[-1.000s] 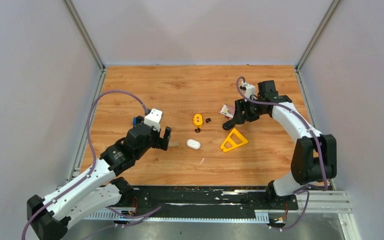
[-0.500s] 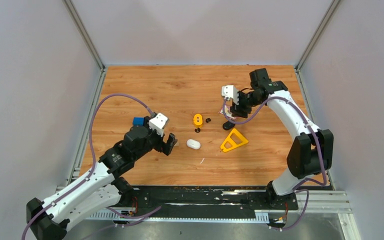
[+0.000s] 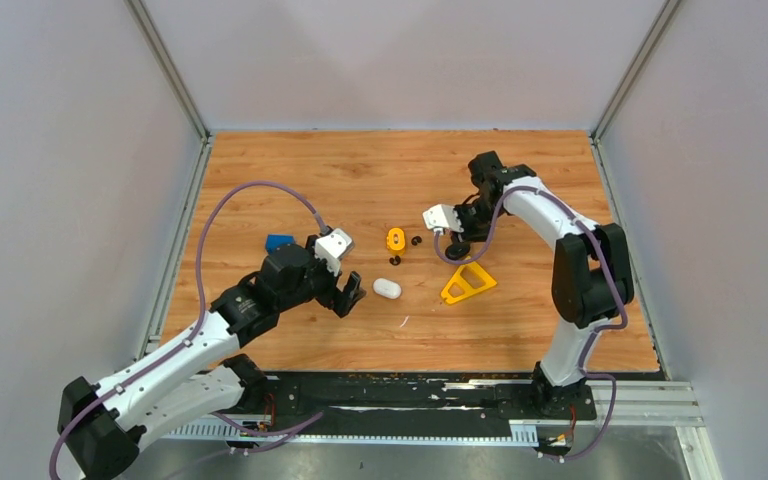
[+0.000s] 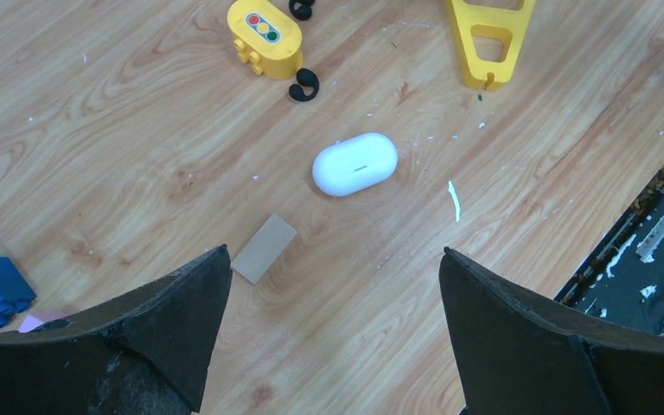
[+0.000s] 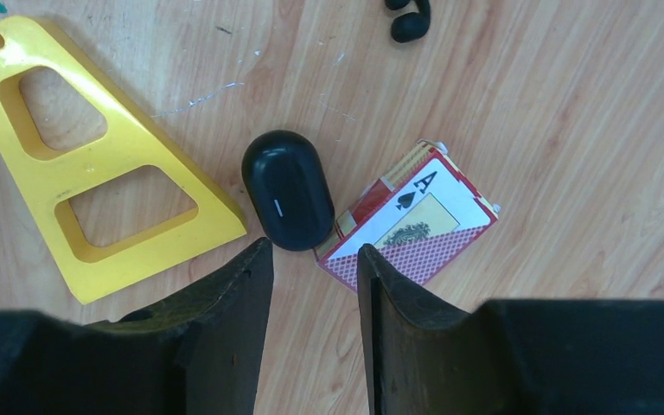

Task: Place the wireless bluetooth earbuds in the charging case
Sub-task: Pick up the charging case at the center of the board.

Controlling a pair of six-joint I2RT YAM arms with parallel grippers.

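The left gripper (image 4: 333, 258) stands with jaws wide apart, holding nothing. Just ahead lies a tan block (image 4: 264, 248), then the closed white charging case (image 4: 354, 163). Farther, one black earbud (image 4: 304, 85) lies just beside a yellow traffic-light brick (image 4: 265, 35). A second black earbud (image 4: 301, 9) is cut off by the frame edge.

The right gripper (image 5: 314, 255) has its jaws a little apart, also holding nothing. Just ahead lies a closed black charging case (image 5: 287, 190), between a yellow triangle (image 5: 95, 190) and a playing-card box (image 5: 411, 220). Tiny white bits (image 5: 439, 145) at the box edge are too hidden to name.

A wood-grain table (image 3: 360, 170) sits enclosed by plain grey walls (image 3: 60, 150) with metal corner posts (image 3: 166, 65), evenly lit.
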